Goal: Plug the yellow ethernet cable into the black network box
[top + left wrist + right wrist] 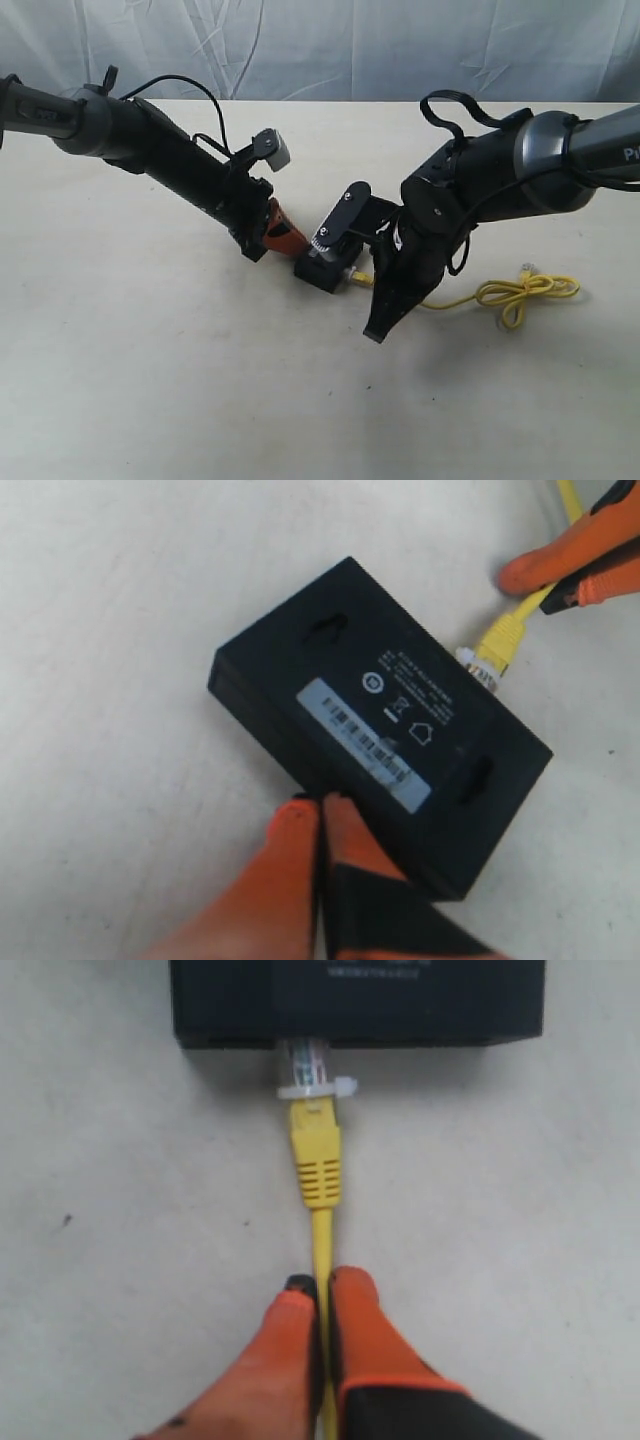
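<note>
The black network box lies flat on the table with its white label facing up. My left gripper is shut, and its orange fingertips press against one long side of the box. On the opposite side, the yellow ethernet cable ends in a clear plug whose tip sits in the box port. My right gripper is shut on the cable a short way behind the yellow boot. The rest of the cable trails right into a loose loop.
The two arms meet over the box at the middle of a pale table. A white cloth backdrop hangs behind the far edge. The right arm's fingers show close beside the plug.
</note>
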Motion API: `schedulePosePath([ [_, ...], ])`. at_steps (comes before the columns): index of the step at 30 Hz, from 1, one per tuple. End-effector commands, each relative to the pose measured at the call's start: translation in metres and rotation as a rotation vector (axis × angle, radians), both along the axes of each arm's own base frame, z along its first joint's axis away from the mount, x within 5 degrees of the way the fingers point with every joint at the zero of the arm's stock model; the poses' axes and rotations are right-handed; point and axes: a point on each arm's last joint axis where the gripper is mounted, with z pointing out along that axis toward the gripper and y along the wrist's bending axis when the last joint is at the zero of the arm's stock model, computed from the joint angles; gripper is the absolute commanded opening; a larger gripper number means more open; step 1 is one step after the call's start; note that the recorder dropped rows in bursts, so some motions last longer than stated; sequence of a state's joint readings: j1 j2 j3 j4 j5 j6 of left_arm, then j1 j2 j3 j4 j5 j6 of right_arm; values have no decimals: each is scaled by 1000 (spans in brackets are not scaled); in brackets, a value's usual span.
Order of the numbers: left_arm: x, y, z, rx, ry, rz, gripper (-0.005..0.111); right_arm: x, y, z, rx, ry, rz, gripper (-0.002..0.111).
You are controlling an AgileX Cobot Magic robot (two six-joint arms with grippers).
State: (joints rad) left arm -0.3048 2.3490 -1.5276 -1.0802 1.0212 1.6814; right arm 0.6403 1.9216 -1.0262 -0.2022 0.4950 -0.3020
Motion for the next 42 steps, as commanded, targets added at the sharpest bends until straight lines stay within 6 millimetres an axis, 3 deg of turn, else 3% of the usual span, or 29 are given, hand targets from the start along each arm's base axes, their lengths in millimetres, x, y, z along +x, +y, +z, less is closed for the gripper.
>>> schedulePosePath([
  [1,0,-3,1,-4,-3,-12,0,2,-1,3,5,-29,-9,-1],
  [23,-1,-3,2,-11,3,-17,0,6,6,6,89,-75,-22,-1],
  [25,-1,-3,2,-11,3,-17,0,6,6,6,93,-71,-29,5],
  [30,-1,-3,2,-10,3,-14,0,4,5,5,82,-48,-42,33],
  [34,2,0,3,-11,1,-2,0,3,5,9,104,-46,-78,35],
  [39,11,15,27,7,33,128,0,-1,2,35,184,-52,-238,35],
  [41,16,28,48,83,68,262,0,-6,-3,51,201,-38,-329,29],
  [42,18,40,62,178,89,387,0,-11,-6,59,202,-22,-391,13],
])
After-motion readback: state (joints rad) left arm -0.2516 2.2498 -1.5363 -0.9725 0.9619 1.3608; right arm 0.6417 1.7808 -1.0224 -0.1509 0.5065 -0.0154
